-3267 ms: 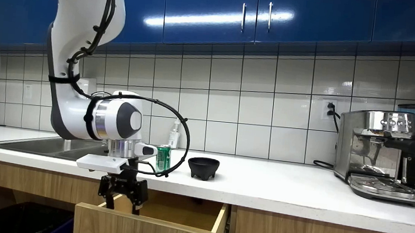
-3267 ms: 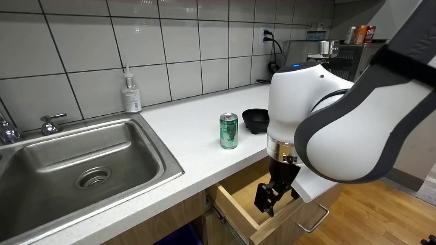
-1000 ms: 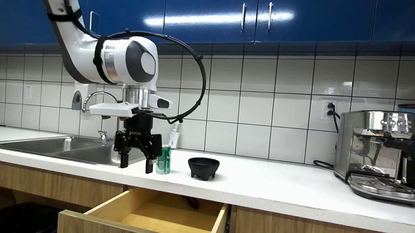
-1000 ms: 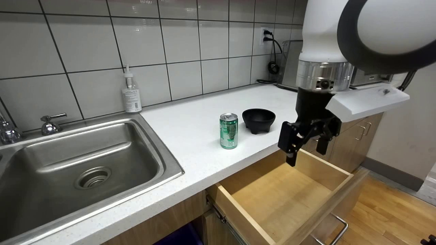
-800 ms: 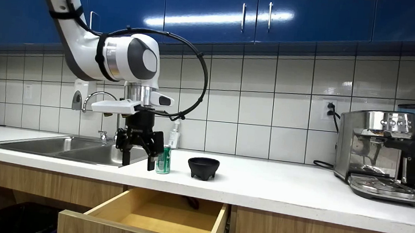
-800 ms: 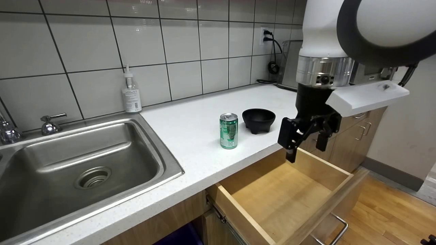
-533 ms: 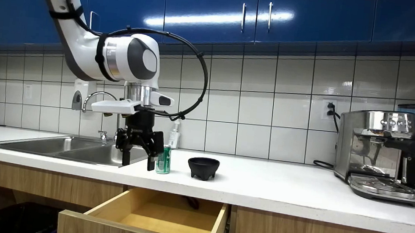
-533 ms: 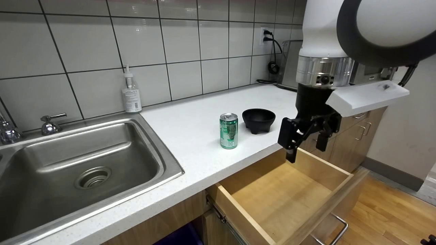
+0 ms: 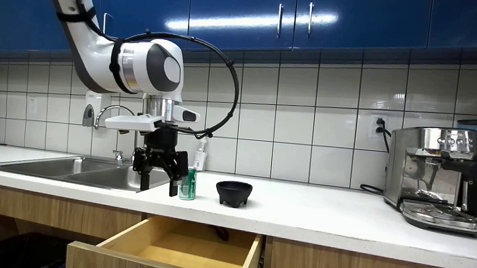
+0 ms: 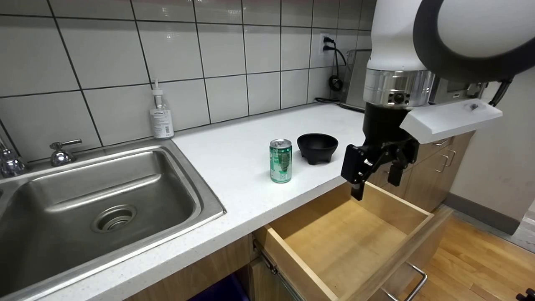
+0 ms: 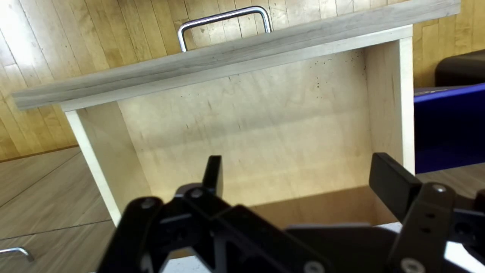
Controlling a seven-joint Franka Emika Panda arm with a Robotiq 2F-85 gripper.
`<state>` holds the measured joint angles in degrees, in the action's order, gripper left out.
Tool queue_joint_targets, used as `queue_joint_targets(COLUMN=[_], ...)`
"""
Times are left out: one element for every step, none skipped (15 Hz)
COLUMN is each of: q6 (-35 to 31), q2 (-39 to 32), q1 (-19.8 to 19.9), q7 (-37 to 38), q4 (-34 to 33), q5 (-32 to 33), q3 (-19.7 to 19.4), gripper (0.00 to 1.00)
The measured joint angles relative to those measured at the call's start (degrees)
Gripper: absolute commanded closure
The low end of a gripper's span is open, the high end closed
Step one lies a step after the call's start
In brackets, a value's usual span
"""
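Spread wide, the black gripper point(image 10: 376, 188) hangs over a pulled-out, smooth pale-wood drawer point(image 10: 342, 240); near the gripper, a glossy soda can point(image 10: 281, 162) and matte footed bowl point(image 10: 317, 149) stand on the white surface point(image 10: 234, 163).

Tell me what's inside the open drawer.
In an exterior view, a dark item, too shadowed to identify, shows toward the back of the drawer. The countertop hides the drawer's rearmost part.
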<state>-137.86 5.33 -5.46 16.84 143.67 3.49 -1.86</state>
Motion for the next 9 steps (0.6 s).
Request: queue_joint_targets(q6=[0.0,0.0,0.0,0.0,0.0,0.0,-0.1,-0.1,-0.1], q2=[0.0,0.0,0.0,0.0,0.0,-0.1,-0.1,-0.1,-0.1], q1=[0.0,0.0,0.0,0.0,0.0,0.1,0.2,0.4,0.8], q7=[0.0,0.0,0.0,0.0,0.0,0.0,0.0,0.0,0.0], q4=[0.0,0.0,0.0,0.0,0.0,0.0,0.0,-0.1,-0.2], q5=[0.0,0.0,0.0,0.0,0.0,-0.1,-0.3,-0.4,-0.6], q3=[0.0,0.0,0.0,0.0,0.0,0.1,0.1,0.1,0.1], gripper=[0.0,0.0,0.0,0.0,0.0,0.0,0.0,0.0,0.0])
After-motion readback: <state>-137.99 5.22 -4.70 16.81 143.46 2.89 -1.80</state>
